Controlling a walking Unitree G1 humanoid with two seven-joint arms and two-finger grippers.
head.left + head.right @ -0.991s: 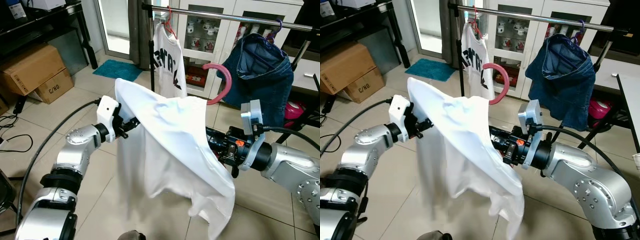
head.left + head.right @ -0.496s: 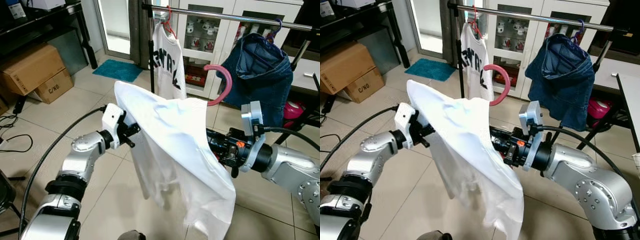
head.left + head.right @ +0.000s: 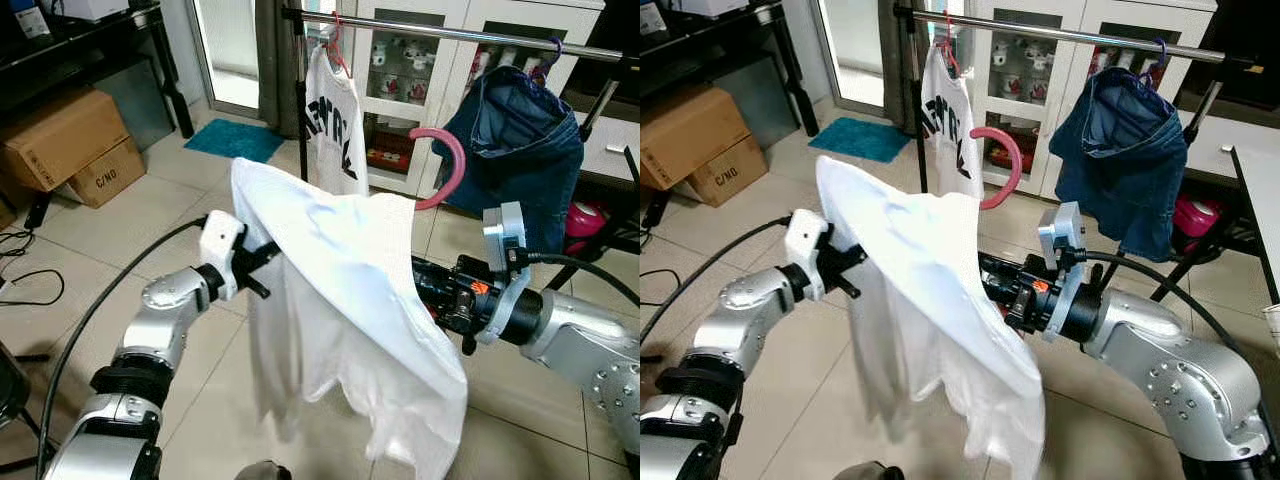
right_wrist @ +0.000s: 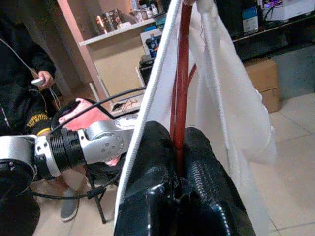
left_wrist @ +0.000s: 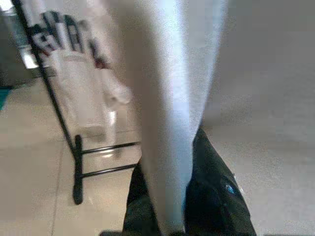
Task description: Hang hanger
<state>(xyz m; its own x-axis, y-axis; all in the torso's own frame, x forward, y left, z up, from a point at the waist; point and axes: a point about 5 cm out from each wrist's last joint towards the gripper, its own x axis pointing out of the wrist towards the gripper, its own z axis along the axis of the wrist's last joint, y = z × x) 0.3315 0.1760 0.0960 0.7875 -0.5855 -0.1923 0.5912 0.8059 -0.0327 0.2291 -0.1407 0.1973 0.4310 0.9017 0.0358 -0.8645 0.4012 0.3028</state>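
A white shirt [image 3: 340,290] is draped over a pink hanger whose hook [image 3: 447,165] sticks up above the collar. My right gripper [image 4: 180,147] is shut on the hanger's red rod [image 4: 181,73] underneath the cloth, at chest height. At the shirt's left shoulder edge my left gripper [image 3: 264,262] is shut on the cloth, which runs between its black fingers [image 5: 211,196]. Behind, a metal clothes rail [image 3: 450,33] carries a white printed T-shirt [image 3: 330,125] and a blue denim garment [image 3: 520,150].
Cardboard boxes [image 3: 65,140] stand at the left by a dark shelf, and a teal mat [image 3: 235,140] lies on the tiled floor. A white glass-door cabinet [image 3: 420,60] stands behind the rail. Cables [image 3: 25,270] trail on the left floor. A person [image 4: 22,83] stands behind.
My left gripper has shifted slightly right and down with the shirt edge. The shirt's lower part has swung and now hangs differently. The right gripper and hanger have stayed put.
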